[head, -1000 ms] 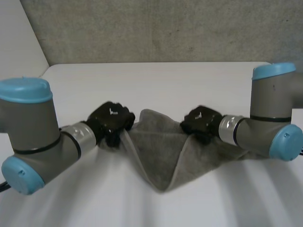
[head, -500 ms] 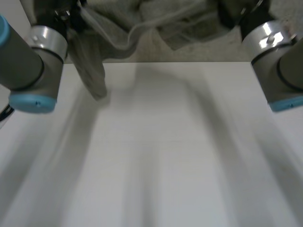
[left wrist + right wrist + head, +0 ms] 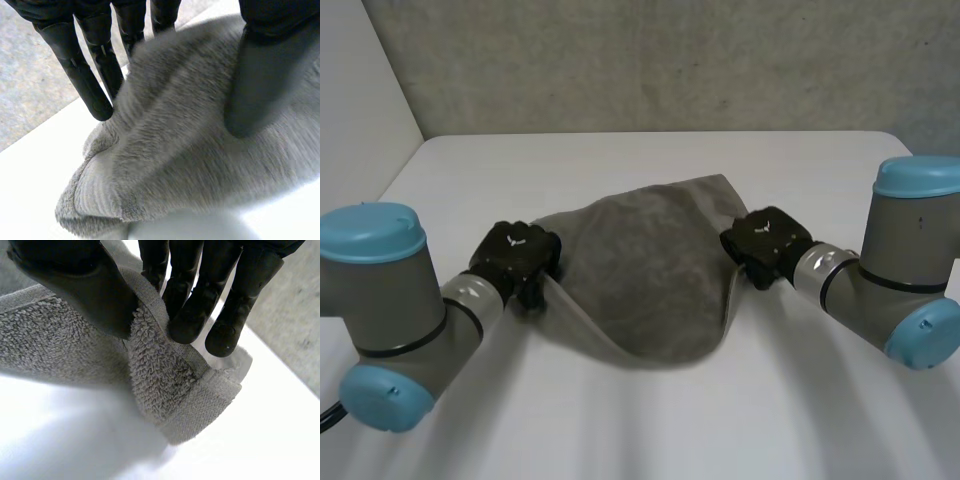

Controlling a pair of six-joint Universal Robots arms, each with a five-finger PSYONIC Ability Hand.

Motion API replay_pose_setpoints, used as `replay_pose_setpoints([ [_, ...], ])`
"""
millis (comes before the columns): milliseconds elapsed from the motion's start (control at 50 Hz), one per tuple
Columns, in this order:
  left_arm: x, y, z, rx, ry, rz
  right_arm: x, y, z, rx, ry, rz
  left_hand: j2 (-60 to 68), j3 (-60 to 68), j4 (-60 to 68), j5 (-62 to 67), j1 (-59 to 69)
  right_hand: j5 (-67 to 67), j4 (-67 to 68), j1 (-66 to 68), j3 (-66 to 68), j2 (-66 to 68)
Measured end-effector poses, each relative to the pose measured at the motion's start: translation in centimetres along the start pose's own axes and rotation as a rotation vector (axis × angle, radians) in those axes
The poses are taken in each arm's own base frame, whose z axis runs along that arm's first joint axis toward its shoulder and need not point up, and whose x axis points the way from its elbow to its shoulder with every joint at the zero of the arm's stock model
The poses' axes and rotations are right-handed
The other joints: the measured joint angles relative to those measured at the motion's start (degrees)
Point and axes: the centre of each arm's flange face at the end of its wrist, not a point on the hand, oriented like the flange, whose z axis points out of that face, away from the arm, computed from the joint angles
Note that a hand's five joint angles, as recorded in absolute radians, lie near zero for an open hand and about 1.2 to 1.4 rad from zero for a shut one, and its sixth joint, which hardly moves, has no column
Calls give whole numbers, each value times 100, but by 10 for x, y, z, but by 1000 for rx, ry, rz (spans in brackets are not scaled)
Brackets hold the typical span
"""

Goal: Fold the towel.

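Note:
The grey towel (image 3: 640, 280) lies in a loose heap on the white table (image 3: 650, 160) between my two hands, its front edge curving toward me. My left hand (image 3: 515, 262) is at the towel's left edge. In the left wrist view the fingers (image 3: 92, 75) are straight and stand apart from the thumb (image 3: 260, 80), which rests on a bulging fold of the towel (image 3: 175, 150). My right hand (image 3: 767, 242) is at the towel's right edge. In the right wrist view its thumb (image 3: 85, 285) and fingers (image 3: 195, 305) pinch the hemmed corner of the towel (image 3: 165, 385).
A grey rough wall (image 3: 650, 60) rises behind the table's far edge. Bare table top stretches in front of the towel and behind it. My two arms lie low at the table's left and right sides.
Both hands rose high with the towel, then came back down to the table. The towel now lies spread farther back instead of hanging in a V. The left hand's fingers have opened.

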Motion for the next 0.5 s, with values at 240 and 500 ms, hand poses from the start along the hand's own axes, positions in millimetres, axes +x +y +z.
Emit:
replay_pose_setpoints([
  [240,5,-26,-26,77,106,71,10,11,-11,-59,69,-2,-423,-467,-446,-491,-437,0,0,-1,0,0],
  [500,-17,-20,13,18,99,201,9,23,-15,-66,76,8,-423,-480,-446,-492,-447,0,0,-1,0,0],
])
